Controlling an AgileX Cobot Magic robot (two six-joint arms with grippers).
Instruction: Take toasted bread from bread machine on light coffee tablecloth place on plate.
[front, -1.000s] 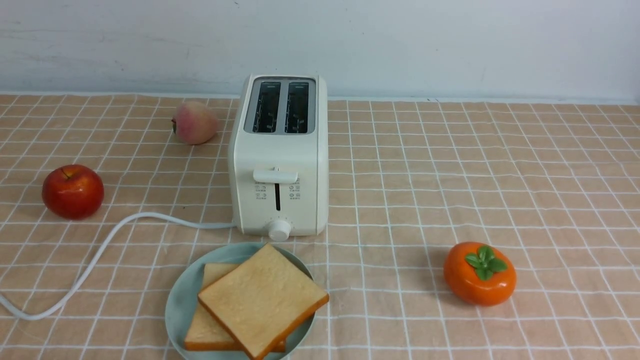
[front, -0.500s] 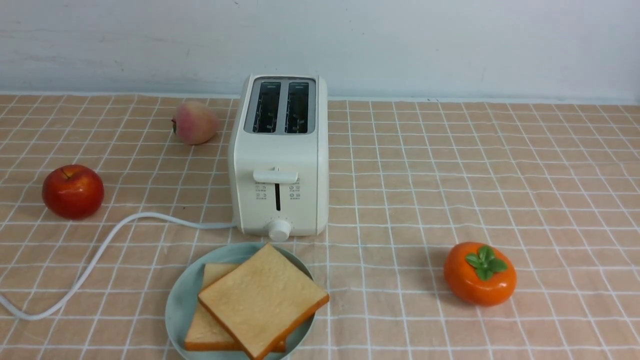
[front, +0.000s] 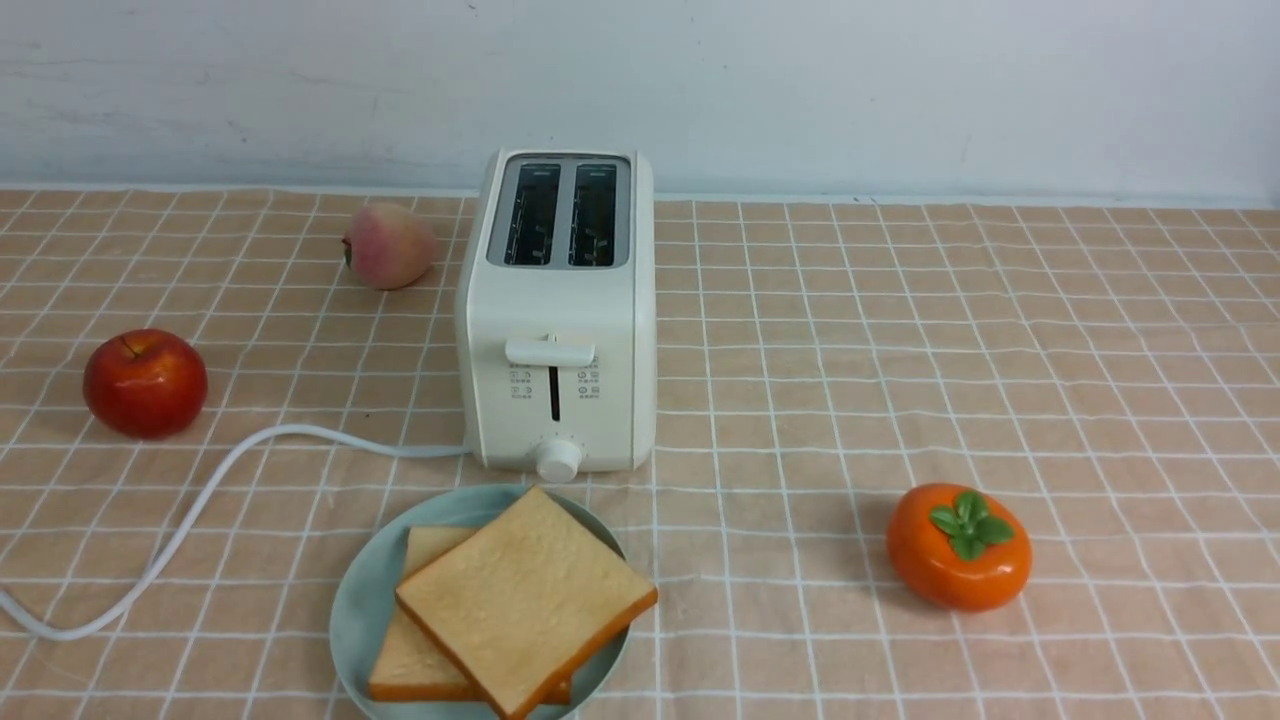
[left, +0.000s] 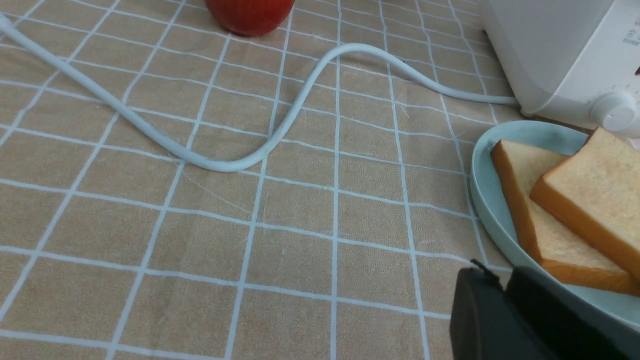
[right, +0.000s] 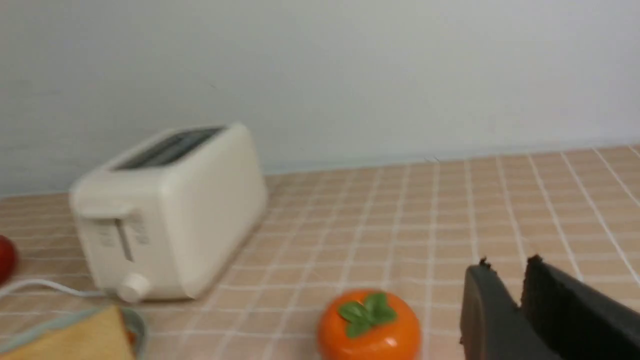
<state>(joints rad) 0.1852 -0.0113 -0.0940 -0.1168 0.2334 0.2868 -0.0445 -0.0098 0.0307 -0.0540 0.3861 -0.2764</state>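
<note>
Two slices of toasted bread lie on the pale mint plate (front: 352, 610) in front of the bread machine (front: 560, 330). The upper slice (front: 525, 597) lies askew across the lower slice (front: 415, 655). Both toaster slots show empty. Everything rests on the light coffee tablecloth (front: 850, 350). No gripper shows in the front view. In the left wrist view my left gripper (left: 500, 272) is shut and empty, just beside the plate's rim (left: 492, 220) and near the lower slice (left: 540, 235). In the right wrist view my right gripper (right: 507, 265) is partly open and empty above the cloth, to the right of the toaster (right: 170, 210).
A red apple (front: 146, 383) sits at the left and a peach (front: 390, 245) sits behind it near the toaster. An orange persimmon (front: 960, 547) sits at the right front, close to my right gripper (right: 369, 325). The white cord (front: 200, 500) runs left from the toaster.
</note>
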